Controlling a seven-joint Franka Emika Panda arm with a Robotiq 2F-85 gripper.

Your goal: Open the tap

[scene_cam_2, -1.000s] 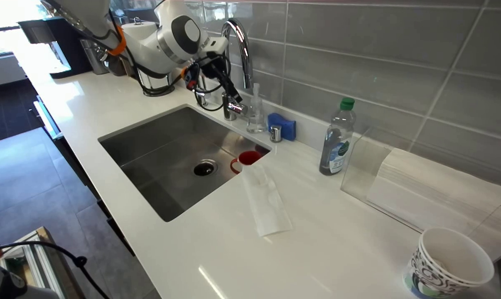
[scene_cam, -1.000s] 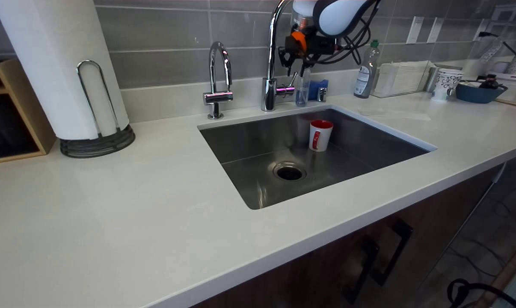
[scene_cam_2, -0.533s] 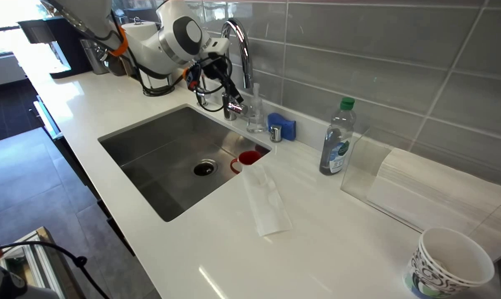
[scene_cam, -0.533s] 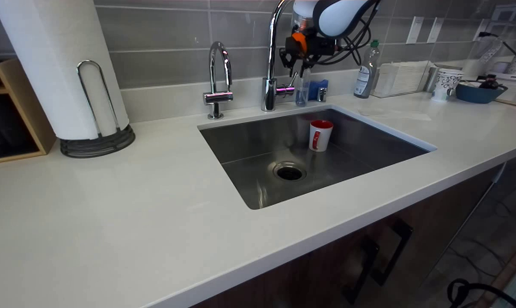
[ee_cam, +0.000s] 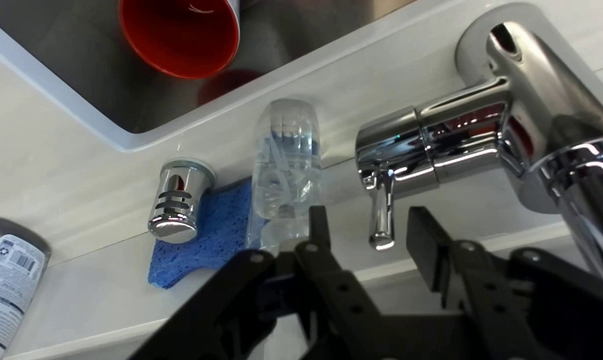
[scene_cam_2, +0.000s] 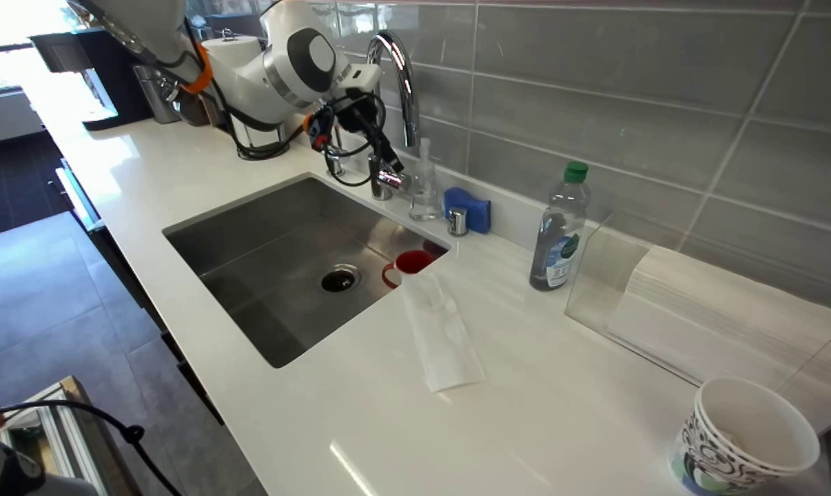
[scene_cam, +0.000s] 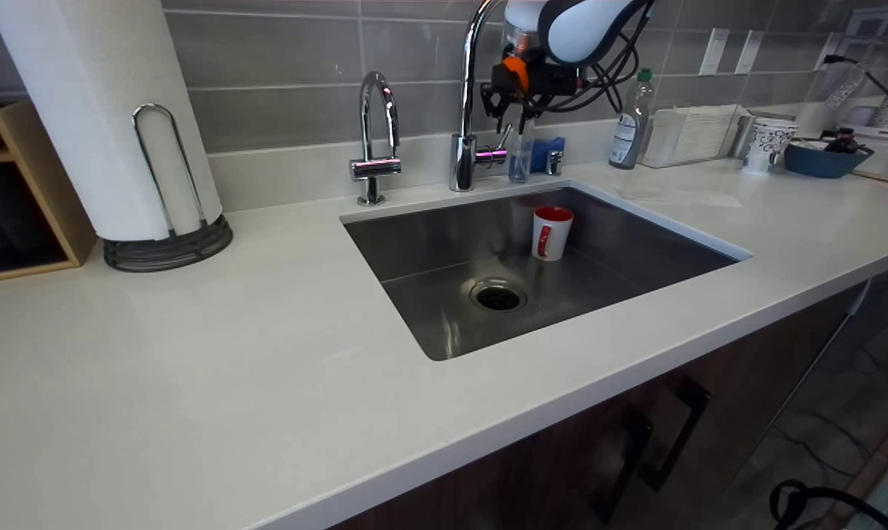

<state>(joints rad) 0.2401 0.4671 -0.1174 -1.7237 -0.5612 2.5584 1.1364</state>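
Note:
The tap (scene_cam: 462, 158) is a tall shiny chrome gooseneck behind the sink, in both exterior views (scene_cam_2: 408, 96). In the wrist view its body (ee_cam: 536, 100) stands at the upper right. A side handle (ee_cam: 421, 145) with a thin lever (ee_cam: 382, 215) sticks out from it. My gripper (ee_cam: 367, 225) is open, with the lever's tip seen between its two fingers and a gap on both sides. In both exterior views the gripper (scene_cam: 510, 121) hangs just above the handle, pointing down (scene_cam_2: 396, 165). Whether the fingertips reach the lever's depth is hard to tell.
A clear soap bottle (ee_cam: 286, 160) stands close beside the left finger. A blue sponge (ee_cam: 216, 225) and a chrome cap (ee_cam: 181, 200) are beyond it. A red and white mug (scene_cam: 551, 234) stands in the sink (scene_cam: 444, 272). A short tap (scene_cam: 371, 165) stands nearby.
My gripper has shifted very slightly in the exterior views since one second ago. Over the last half second nothing visibly moves.

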